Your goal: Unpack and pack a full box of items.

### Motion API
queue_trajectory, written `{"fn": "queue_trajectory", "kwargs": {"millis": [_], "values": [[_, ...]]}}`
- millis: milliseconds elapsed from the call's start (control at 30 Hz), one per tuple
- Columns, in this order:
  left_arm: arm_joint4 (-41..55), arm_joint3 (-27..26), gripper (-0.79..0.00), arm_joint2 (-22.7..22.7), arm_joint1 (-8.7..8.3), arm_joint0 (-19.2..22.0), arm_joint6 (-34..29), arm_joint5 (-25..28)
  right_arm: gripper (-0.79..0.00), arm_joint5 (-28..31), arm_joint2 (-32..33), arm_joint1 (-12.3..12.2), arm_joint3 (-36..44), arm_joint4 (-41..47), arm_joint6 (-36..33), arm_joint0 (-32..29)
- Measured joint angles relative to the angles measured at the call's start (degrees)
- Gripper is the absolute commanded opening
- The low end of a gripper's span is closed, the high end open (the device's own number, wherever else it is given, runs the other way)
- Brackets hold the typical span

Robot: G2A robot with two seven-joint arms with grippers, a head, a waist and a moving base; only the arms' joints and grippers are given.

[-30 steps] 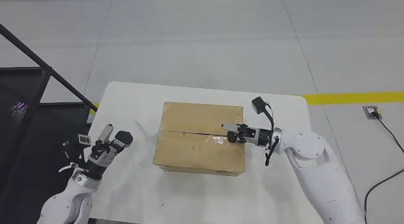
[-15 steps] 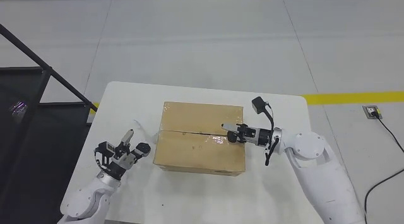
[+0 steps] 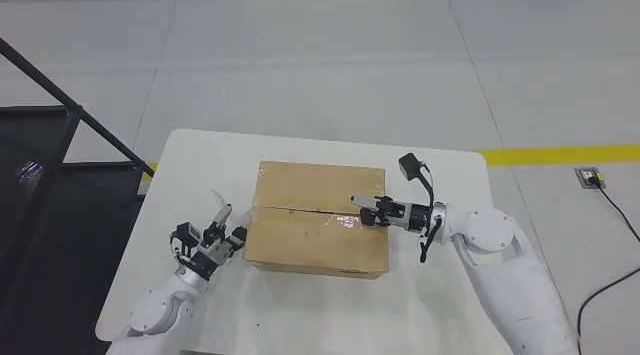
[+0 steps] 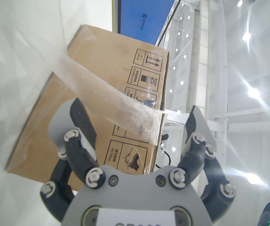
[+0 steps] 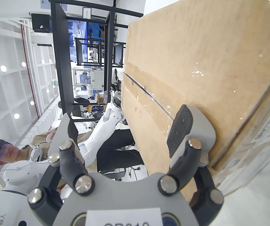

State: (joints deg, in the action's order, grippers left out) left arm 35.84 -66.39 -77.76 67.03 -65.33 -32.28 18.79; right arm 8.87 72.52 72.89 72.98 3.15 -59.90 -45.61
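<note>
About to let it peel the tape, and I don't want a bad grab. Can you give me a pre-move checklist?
1. Open left pincer: ok, jaws spread.
2. Loose tape strip in reach: ok, it runs off the end of the box and passes between the jaws.
3. Tape gripped: not ok, nothing clamped yet.
4. Steadying by right pincer: cannot tell. It is open at the opposite end over the top, and contact is unclear.
5. Flaps closed along the seam: ok.
6. Whole box on the table: ok.
</note>
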Motion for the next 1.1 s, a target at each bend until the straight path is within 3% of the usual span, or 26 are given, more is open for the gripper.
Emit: {"fn": "queue_trajectory", "kwargs": {"millis": [200, 467, 833, 1100], "values": [[0.2, 1.4, 0.000, 0.2, 0.56, 1.1, 2.3, 3.5, 0.000, 0.0, 0.0, 0.0, 0.0, 0.0, 0.0, 0.0], [0.7, -2.7, 0.000, -3.8, 0.09, -1.4, 2.5, 5.7, 0.000, 0.0, 0.0, 0.0, 0.0, 0.0, 0.0, 0.0], [-4.7, -8.3, 0.000, -8.7, -1.04, -6.5, 2.2, 2.8, 0.000, 0.0, 0.0, 0.0, 0.0, 0.0, 0.0, 0.0], [-8.5, -8.1, 0.000, -7.9, -1.13, -7.4, 1.1, 0.4, 0.000, 0.0, 0.0, 0.0, 0.0, 0.0, 0.0, 0.0]]}}
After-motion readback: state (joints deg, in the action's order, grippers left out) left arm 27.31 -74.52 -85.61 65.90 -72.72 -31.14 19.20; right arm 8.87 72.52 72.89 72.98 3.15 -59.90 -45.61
